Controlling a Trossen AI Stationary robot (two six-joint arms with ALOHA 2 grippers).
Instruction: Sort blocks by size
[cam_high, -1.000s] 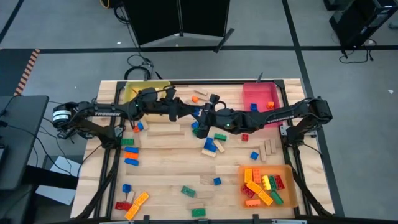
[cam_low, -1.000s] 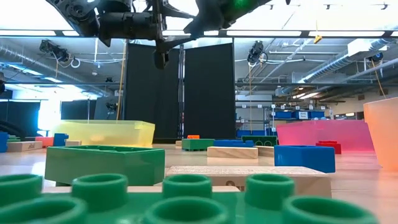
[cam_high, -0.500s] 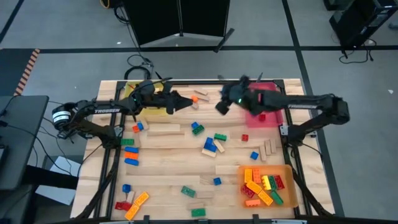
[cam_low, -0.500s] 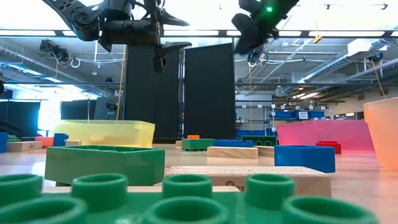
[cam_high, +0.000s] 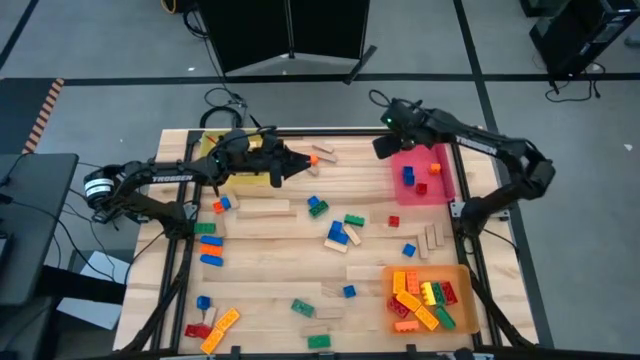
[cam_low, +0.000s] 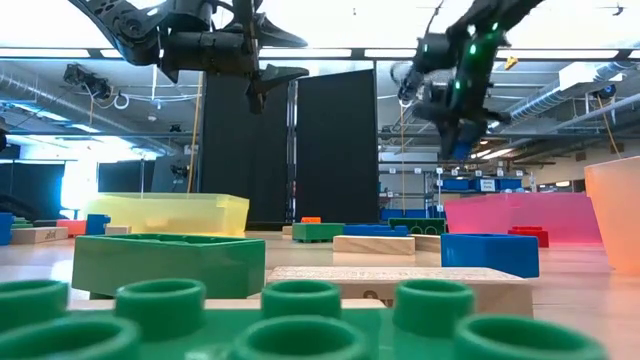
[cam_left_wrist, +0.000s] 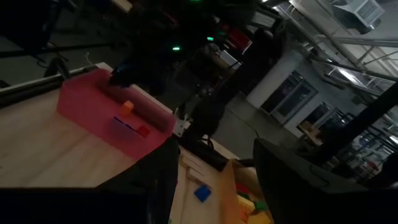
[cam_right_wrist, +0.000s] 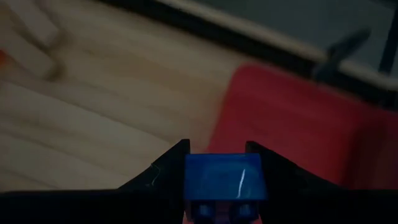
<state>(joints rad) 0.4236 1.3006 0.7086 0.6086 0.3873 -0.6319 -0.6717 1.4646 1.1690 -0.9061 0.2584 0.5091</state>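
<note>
the right gripper (cam_right_wrist: 216, 163) is pinching a smooth blue block (cam_right_wrist: 225, 177) over the translucent red tray (cam_high: 424, 170) at 1 o'clock; the left gripper (cam_high: 292, 160), fingers spread, is hanging at 11 o'clock; studded plastic and plain wooden blocks (cam_high: 338, 234) are lying scattered; readable writing on the arms: "TROSSEN"

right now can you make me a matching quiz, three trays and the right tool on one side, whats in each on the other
Things:
1. orange tray
2. red tray
3. yellow tray
4. right tool

Contents:
A. one blue brick, gripped
B. a heap of orange, yellow, red and green bricks
C. a few small blue, red and orange bricks
D. mostly hidden under the left arm, contents not clear

Pairs: 1-B, 2-C, 3-D, 4-A
</note>
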